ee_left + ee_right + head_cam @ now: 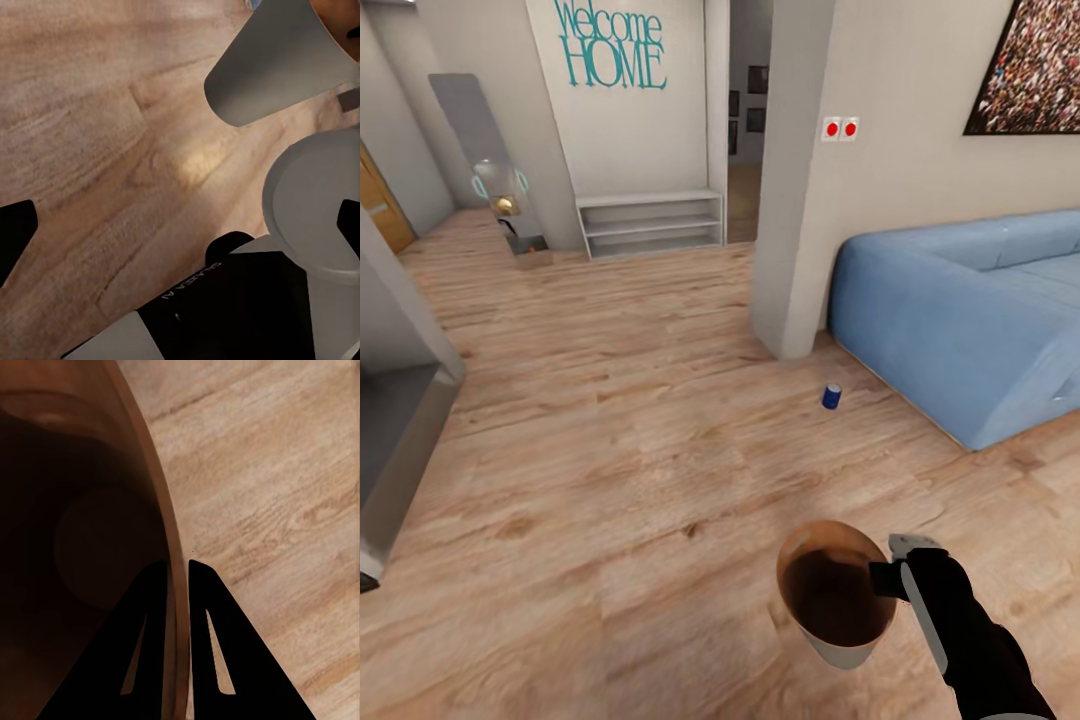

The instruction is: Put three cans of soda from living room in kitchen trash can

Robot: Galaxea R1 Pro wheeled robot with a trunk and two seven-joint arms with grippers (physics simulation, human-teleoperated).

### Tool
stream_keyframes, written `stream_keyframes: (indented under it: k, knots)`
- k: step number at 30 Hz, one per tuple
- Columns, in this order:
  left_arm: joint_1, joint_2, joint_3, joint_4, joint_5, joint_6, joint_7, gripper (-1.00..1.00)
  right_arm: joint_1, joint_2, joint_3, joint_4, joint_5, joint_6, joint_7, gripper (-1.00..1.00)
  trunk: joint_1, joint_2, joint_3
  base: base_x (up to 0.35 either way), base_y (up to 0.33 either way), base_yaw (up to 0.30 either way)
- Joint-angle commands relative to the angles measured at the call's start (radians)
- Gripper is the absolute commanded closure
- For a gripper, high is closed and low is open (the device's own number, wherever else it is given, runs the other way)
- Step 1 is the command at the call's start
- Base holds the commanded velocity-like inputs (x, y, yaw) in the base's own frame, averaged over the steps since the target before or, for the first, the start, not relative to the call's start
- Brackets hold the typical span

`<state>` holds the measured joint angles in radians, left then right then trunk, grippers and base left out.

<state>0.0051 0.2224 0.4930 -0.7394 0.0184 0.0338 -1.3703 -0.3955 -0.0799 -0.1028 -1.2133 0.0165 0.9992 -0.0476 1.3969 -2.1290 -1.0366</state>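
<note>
A dark blue can of soda (pixel 831 397) stands upright on the light wood floor, between a white pillar and the light-blue sofa (pixel 970 310). Nearer to me, my right gripper (pixel 888 577) holds the trash can (pixel 836 595) off the floor. Its dark brown inside faces up and looks empty. In the right wrist view the two fingers straddle the copper-brown rim (pixel 166 521), one inside and one outside, shut on it (pixel 178 577). The left wrist view shows my left gripper (pixel 180 232) open over bare floor, with the trash can's grey outside (pixel 277 67) beside it.
A white pillar (pixel 790 200) rises left of the sofa. A low white shelf (pixel 650 222) sits against the far wall under "Welcome HOME" lettering. A grey cabinet (pixel 395 440) juts in at the left edge. Wood floor (pixel 610 420) stretches between them.
</note>
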Motion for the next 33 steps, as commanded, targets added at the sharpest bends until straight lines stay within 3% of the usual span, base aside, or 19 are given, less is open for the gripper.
stream_keyframes:
  k: [1,33]
  knots:
    - [0.000,0.000,0.000,0.000,0.000,0.000,0.000,-1.00,0.000,0.000,0.000,0.000,-0.010,-0.001,0.005,1.00,0.000,0.000,0.000,0.342,0.112,0.000]
    - [0.000,0.000,0.000,0.000,0.000,0.000,0.000,-1.00,0.000,0.000,0.000,0.000,-0.010,-0.001,0.005,1.00,0.000,0.000,0.000,0.342,0.112,0.000]
